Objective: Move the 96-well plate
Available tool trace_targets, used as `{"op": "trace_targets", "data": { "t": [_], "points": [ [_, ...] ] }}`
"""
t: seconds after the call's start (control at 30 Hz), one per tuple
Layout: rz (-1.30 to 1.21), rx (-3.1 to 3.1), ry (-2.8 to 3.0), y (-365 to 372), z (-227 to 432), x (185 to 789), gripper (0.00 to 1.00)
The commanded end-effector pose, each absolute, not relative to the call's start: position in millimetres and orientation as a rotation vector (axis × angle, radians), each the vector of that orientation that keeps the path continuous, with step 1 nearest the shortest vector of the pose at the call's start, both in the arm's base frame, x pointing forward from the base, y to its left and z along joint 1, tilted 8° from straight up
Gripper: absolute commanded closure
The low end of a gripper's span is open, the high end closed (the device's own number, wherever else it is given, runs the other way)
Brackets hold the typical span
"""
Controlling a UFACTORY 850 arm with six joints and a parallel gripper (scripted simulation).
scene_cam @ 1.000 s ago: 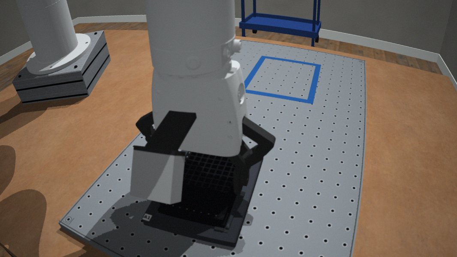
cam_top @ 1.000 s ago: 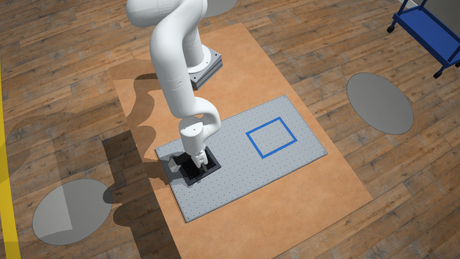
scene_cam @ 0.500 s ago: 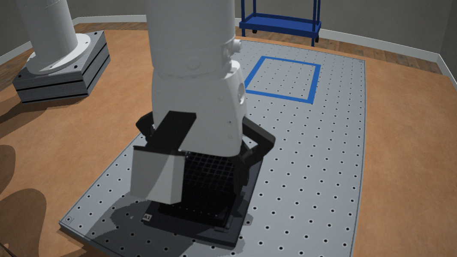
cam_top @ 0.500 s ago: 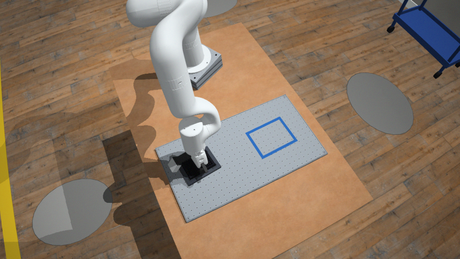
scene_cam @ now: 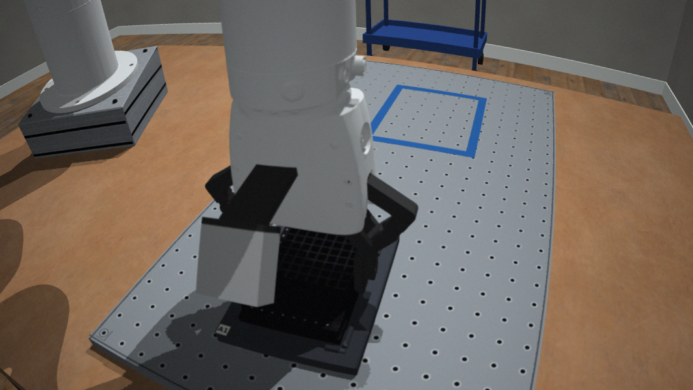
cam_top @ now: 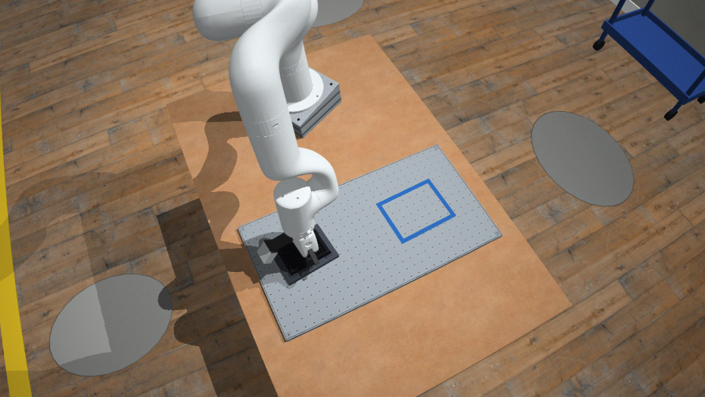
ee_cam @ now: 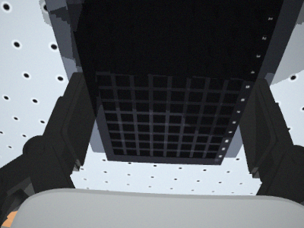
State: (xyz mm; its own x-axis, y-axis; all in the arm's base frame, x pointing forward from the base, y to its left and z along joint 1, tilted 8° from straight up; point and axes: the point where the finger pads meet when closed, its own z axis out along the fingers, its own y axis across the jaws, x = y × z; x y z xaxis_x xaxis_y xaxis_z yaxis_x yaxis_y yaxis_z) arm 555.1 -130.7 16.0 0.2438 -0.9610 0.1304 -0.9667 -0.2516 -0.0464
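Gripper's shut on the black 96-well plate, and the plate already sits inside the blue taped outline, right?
Not inside the outline. The gripper is shut on the black 96-well plate, but the plate is over the dark plate nest; the blue taped outline holds nothing, as the top view shows.

Blue cart [cam_top: 656, 46], grey floor discs [cam_top: 582, 157]

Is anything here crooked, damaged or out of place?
Nothing stands out. The black 96-well plate sits square in its nest, the gripper is shut on its sides, and the blue taped outline on the deck looks intact.
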Motion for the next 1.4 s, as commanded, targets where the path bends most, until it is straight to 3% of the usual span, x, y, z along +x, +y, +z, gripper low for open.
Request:
{"op": "trace_targets", "data": {
  "t": [0.0, 1.37],
  "points": [
    [0.207, 2.444, -1.895, -130.5, 20.0, 555.7, 1.00],
    [0.207, 2.444, -1.895, -127.3, 47.1, 553.6, 1.00]
  ]
}}
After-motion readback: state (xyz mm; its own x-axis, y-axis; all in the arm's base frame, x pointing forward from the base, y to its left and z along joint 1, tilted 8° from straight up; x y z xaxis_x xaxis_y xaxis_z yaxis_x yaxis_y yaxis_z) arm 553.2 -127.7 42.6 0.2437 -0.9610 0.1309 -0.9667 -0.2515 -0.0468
